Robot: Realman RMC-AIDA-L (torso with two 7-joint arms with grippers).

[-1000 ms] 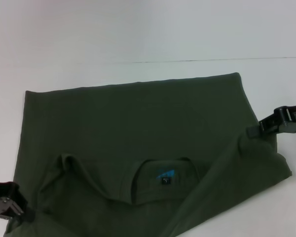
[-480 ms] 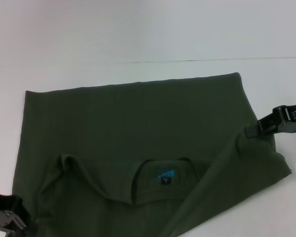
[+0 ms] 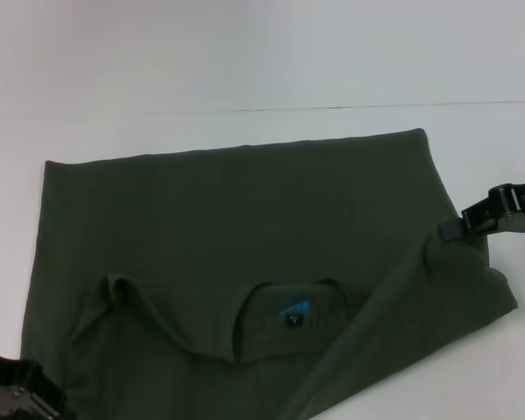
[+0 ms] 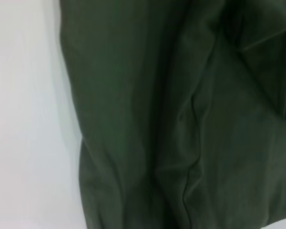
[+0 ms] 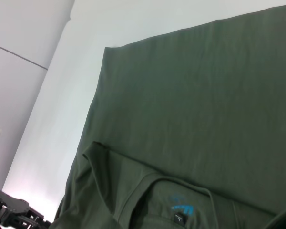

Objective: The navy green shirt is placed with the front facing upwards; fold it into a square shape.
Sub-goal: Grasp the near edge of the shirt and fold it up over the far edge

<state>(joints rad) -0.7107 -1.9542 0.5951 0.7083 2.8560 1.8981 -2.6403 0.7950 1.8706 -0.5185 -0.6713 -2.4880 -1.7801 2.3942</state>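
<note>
Two grippers flank the cloth, and only the left has moved a little over the last second. At the lower left corner of the head view the left gripper (image 3: 17, 394) has slid down and slightly inward, so that less of its black body shows in frame than a moment ago; it sits at the shirt's lower left edge, and I cannot tell whether its fingers are parted or closed, since the tips are lost against the dark fabric. The left wrist view shows only rumpled green cloth close up beside bare white table.

Across the middle, the navy green shirt (image 3: 236, 219) lies spread on the white table (image 3: 245, 52), reaching from the left side of the frame to the right, its far edge straight along the upper part. The collar with its small blue and black neck label (image 3: 293, 313) sits low in the centre, with a flap of cloth already turned over around it and a long diagonal fold running from the bottom centre up toward the right. The cloth itself has hardly shifted.

At the right edge, the right gripper (image 3: 451, 229) has stayed still, its tip at the shirt's right border where the diagonal fold ends. It pinches the cloth.

My reading is that only the left arm is moving while the right keeps hold of the cloth, and the shirt is partly folded and further folds remain before it is square.
</note>
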